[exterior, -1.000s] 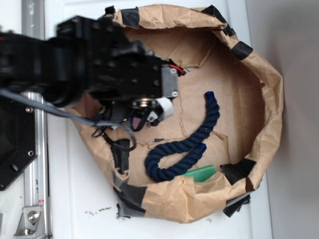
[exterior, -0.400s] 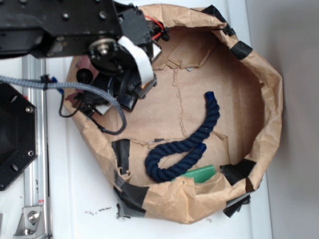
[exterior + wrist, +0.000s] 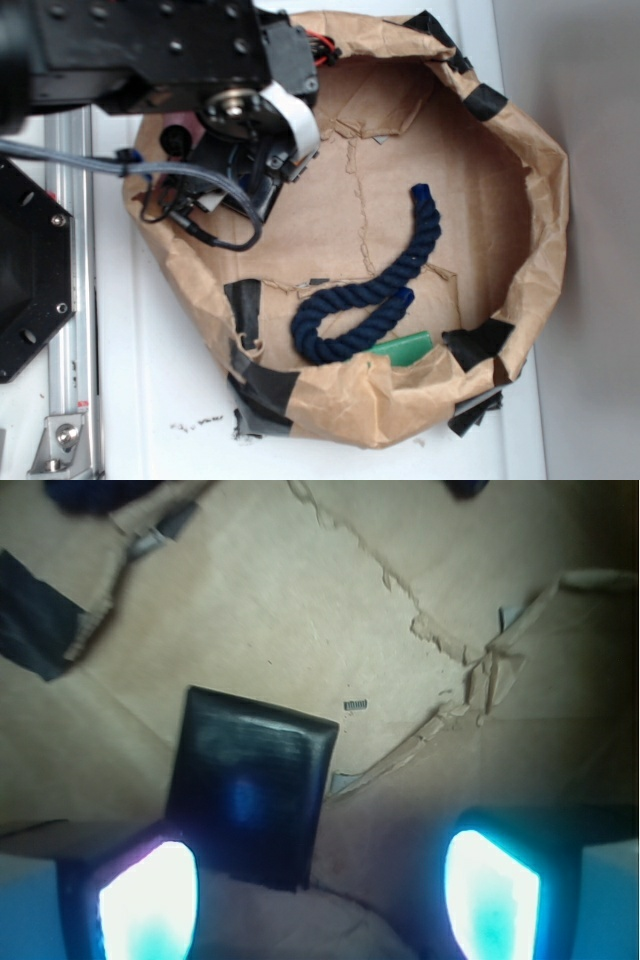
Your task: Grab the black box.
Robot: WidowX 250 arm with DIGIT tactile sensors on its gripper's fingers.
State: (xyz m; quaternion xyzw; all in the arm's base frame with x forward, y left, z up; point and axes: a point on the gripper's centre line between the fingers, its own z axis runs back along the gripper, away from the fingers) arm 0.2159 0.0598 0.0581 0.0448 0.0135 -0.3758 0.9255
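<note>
Two glowing fingertips seen in wrist view, spread wide: claw released, nothing held. Box lies flat on brown paper, ahead of claw, offset toward left fingertip, near edge beside it. Step judged: approach and alignment, grasp not begun. Next move calls for sideways shift to centre box between fingertips, then descent and closing. Box hidden under arm in exterior view.

glossy black box; plain brown paper; navy blue rope; green block.
</note>
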